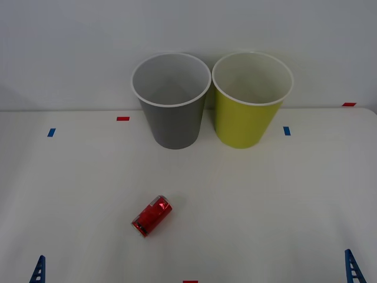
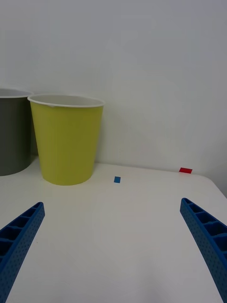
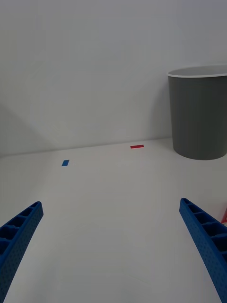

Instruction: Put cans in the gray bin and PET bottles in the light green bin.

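A small shiny red can [image 1: 152,215] lies on its side on the white table, near the front and a little left of centre. Behind it stand the gray bin [image 1: 171,118] and, touching its right side, the light green bin [image 1: 246,121], both upright with pale insides. My left gripper [image 3: 110,202] is open and holds nothing, raised at the front left, with the gray bin [image 3: 198,118] ahead of it. My right gripper [image 2: 112,203] is open and holds nothing at the front right, facing the light green bin [image 2: 67,142]. PET bottles are out of view.
Small red tape marks [image 1: 122,118] and blue tape marks [image 1: 287,131] dot the table [image 1: 265,194]. A plain white wall rises close behind the bins. Open tabletop lies between both grippers and the can.
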Controlling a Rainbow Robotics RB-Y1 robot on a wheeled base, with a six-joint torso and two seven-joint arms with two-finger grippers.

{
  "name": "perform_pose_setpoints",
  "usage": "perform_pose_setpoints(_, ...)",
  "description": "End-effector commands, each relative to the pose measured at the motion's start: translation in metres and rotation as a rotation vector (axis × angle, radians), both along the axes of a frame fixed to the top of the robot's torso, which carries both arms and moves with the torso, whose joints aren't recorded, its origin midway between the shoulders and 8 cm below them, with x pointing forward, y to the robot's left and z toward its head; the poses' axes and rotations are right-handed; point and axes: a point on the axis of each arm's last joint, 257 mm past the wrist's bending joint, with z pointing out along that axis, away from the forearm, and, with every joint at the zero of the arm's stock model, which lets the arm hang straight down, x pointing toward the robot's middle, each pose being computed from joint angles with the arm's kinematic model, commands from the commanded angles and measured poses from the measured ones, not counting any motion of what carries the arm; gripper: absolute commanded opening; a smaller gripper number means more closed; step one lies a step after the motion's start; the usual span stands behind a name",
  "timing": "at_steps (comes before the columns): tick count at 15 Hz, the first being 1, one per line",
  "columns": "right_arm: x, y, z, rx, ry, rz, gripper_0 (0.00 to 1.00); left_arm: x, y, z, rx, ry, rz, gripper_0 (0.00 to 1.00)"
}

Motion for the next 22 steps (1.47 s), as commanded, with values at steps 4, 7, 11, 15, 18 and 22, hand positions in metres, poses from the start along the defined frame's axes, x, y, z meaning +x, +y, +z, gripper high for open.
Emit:
perform_pose_setpoints(4, 0.0000, 0.0000, 0.0000, 0.000, 0.000, 0.000, 1.00, 0.0000, 0.0000, 0.0000, 0.000, 0.000, 0.000, 1.00)
perform_pose_setpoints(7, 0.0000, 0.0000, 0.0000, 0.000, 0.000, 0.000, 1.00, 0.0000, 0.0000, 0.0000, 0.000, 0.000, 0.000, 1.00)
perform_pose_setpoints(11, 0.0000, 0.0000, 0.0000, 0.000, 0.000, 0.000, 1.00, 0.0000, 0.0000, 0.0000, 0.000, 0.000, 0.000, 1.00)
perform_pose_setpoints(15, 0.0000, 0.0000, 0.0000, 0.000, 0.000, 0.000, 1.00, 0.0000, 0.0000, 0.0000, 0.000, 0.000, 0.000, 1.00)
perform_pose_setpoints(18, 0.0000, 0.0000, 0.0000, 0.000, 0.000, 0.000, 1.00, 0.0000, 0.0000, 0.0000, 0.000, 0.000, 0.000, 1.00)
perform_pose_setpoints(22, 0.0000, 0.0000, 0.0000, 0.000, 0.000, 0.000, 1.00, 0.0000, 0.0000, 0.0000, 0.000, 0.000, 0.000, 1.00)
